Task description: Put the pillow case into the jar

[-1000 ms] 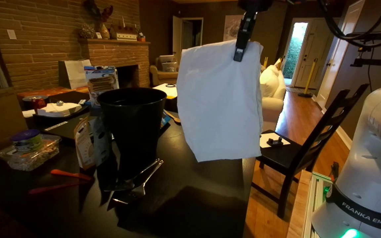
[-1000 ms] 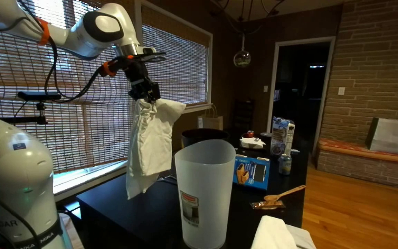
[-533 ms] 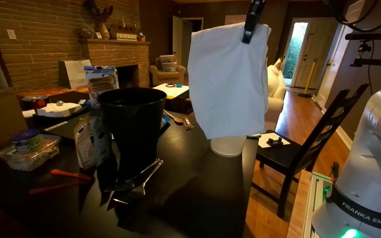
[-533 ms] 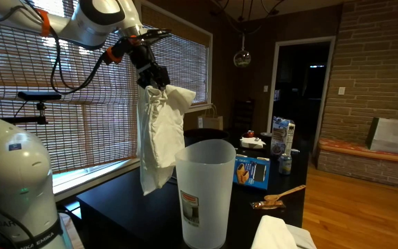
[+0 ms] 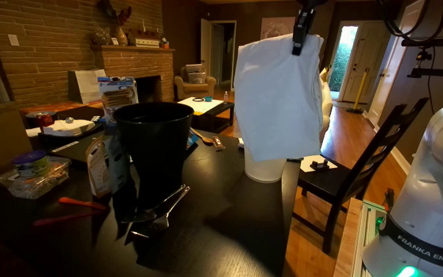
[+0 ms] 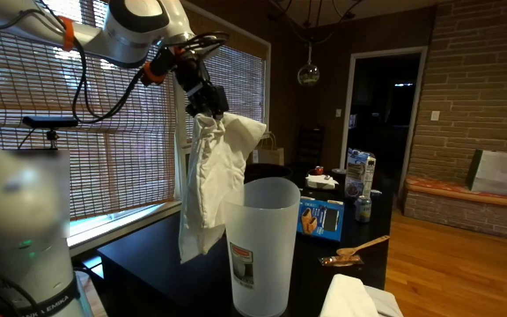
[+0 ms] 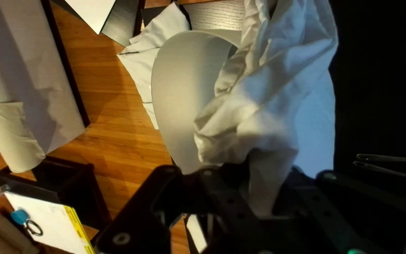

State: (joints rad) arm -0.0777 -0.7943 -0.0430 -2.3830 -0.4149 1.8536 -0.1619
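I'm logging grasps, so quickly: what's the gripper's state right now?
Black two-finger gripper: closed, holding the white fabric pillow case by its bunched upper end.

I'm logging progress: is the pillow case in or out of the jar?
Out: in an exterior view, the pillow case hangs from the end effector, its lower end outside the jar.

"Woven blinds [image 6: 141, 154] hang over that window [image 6: 108, 221], yet daylight slips in underneath."

"Look across: a brown masonry wall [image 5: 52, 23], the fireplace [image 5: 144, 63], an armchair [image 5: 196, 91] farther off."

"Wood floor [image 5: 338, 132] runs toward that pale door [image 5: 368, 50]."

"Past the dark ladder-back chair [image 5: 333, 182], yes, with tall bright glass [image 5: 344, 57] beside the door."
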